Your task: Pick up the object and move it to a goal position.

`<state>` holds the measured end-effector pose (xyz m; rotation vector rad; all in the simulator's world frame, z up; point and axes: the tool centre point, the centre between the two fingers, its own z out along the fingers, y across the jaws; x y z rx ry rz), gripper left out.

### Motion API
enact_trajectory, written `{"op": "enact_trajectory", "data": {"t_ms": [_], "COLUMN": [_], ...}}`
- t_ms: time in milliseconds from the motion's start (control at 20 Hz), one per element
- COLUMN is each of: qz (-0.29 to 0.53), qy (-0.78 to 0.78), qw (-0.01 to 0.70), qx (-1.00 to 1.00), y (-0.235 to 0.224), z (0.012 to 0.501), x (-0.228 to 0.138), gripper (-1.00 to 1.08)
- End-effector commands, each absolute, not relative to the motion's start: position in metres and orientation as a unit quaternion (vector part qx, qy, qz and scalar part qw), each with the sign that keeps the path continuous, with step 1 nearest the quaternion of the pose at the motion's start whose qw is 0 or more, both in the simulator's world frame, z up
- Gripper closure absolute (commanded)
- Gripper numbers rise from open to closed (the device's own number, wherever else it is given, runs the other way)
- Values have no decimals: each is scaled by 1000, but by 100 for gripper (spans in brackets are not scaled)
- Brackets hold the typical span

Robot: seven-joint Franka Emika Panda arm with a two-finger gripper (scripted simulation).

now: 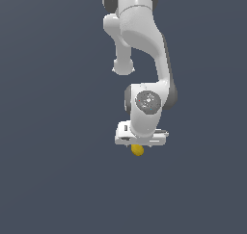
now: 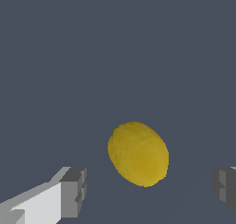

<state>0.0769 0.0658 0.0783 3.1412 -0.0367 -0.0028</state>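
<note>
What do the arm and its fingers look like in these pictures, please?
The arm is glossy white, with rounded links, dark grey bands at the joints and a round grey cap at the wrist. The gripper has a white body and blocky grey fingers. No cables show.

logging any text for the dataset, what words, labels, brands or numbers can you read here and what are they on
None can be read.
The lemon is plain yellow, with no sticker or print.
The pincer and its grey fingertips are unmarked.
The round cap on the arm's wrist joint has tiny specks, too small to read as text.
</note>
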Motion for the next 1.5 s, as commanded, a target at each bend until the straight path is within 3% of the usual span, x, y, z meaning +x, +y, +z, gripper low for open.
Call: {"op": "enact_trajectory", "data": {"t_ms": [0,800,850,1450], "qz": [-1,0,0,0], "qy": [-12,-12,-12,-12], "qw": [0,0,0,0], "qx": [1000,1000,1000,1000], "y": [66,66,66,66], "z": [77,28,28,29], "x": [77,78,78,78], "gripper": [-92,-92,108,108]}}
